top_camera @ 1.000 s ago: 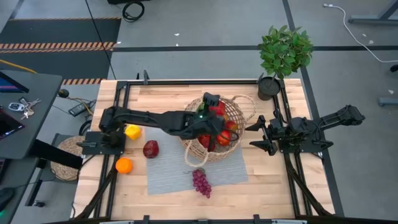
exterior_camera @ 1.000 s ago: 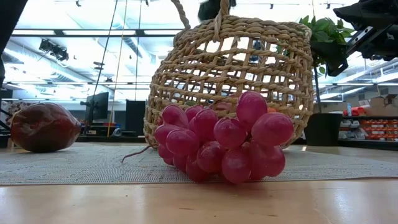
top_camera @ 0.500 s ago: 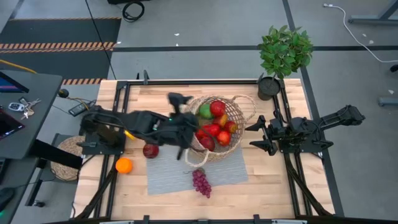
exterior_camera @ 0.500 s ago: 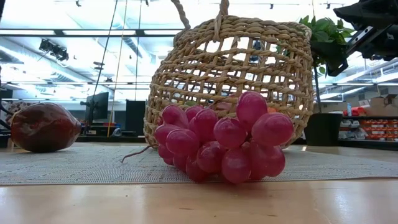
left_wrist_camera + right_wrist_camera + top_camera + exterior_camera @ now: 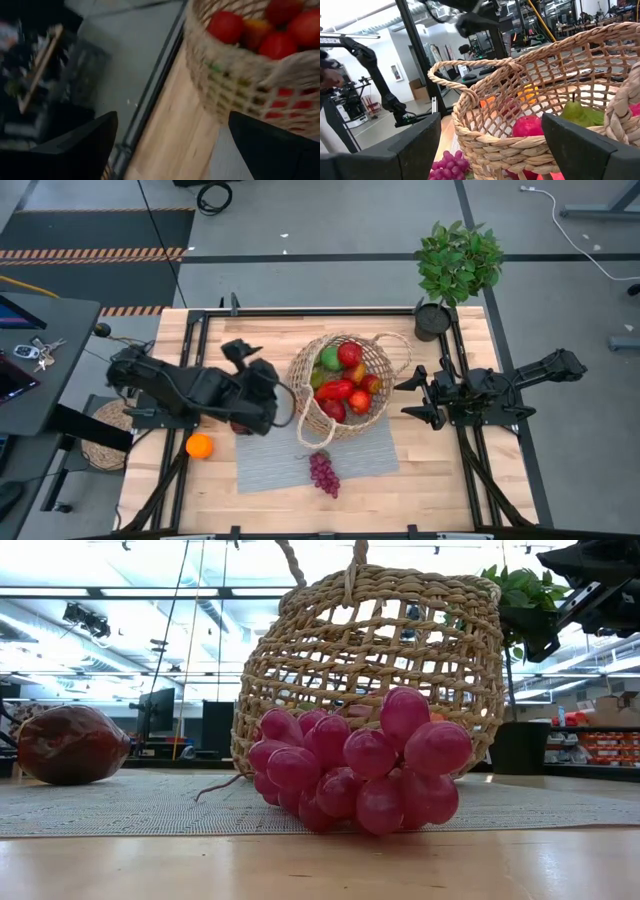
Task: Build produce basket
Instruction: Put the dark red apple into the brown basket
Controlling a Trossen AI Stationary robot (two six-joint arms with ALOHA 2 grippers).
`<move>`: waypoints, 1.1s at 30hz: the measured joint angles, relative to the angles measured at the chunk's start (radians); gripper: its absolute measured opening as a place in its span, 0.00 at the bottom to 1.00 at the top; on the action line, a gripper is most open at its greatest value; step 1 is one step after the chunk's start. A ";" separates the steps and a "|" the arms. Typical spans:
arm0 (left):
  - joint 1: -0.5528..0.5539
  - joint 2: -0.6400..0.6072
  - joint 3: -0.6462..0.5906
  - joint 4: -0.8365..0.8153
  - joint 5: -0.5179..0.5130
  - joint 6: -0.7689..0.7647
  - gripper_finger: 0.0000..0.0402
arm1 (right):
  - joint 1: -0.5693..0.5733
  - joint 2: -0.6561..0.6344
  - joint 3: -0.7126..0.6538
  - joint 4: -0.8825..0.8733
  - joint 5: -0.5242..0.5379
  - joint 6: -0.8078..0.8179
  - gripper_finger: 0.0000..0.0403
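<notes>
The wicker basket point(image 5: 345, 385) point(image 5: 370, 660) stands with its base on a grey mat point(image 5: 290, 460). It holds red apples, a green pear point(image 5: 330, 359) and a red pepper point(image 5: 335, 390). Purple grapes point(image 5: 322, 472) point(image 5: 360, 775) lie on the mat in front of it. An orange point(image 5: 200, 445) sits on the wood at the left. A dark red apple point(image 5: 70, 745) rests on the mat's left part. My left gripper point(image 5: 272, 392) point(image 5: 172, 116) hangs open and empty just left of the basket. My right gripper point(image 5: 412, 398) point(image 5: 491, 120) waits open right of the basket.
A potted plant point(image 5: 458, 265) stands at the table's far right corner. A flat woven mat point(image 5: 100, 435) lies off the table's left edge, beside a dark desk point(image 5: 40, 360). Bare wood shows along the near edge point(image 5: 320, 510).
My left gripper has drawn back from over the basket toward the table's left edge, rising a little and rolling about its own axis, and has stayed open. The fruit in the basket now shows uncovered. My left arm now hides the yellow pepper and the dark apple from above.
</notes>
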 joint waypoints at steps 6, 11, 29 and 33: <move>-0.002 -0.150 -0.326 0.098 0.169 -0.206 0.96 | 0.000 0.000 0.000 -0.001 0.000 0.000 0.86; -0.001 -0.245 -0.607 0.348 0.381 -0.283 0.96 | 0.000 0.000 0.000 -0.001 0.000 0.000 0.86; -0.025 -0.277 -1.017 0.733 0.548 -0.529 0.96 | 0.000 0.000 0.000 -0.001 0.000 0.000 0.86; -0.040 -0.277 -1.063 0.733 0.568 -0.628 0.96 | 0.000 0.000 0.000 -0.001 0.000 0.000 0.86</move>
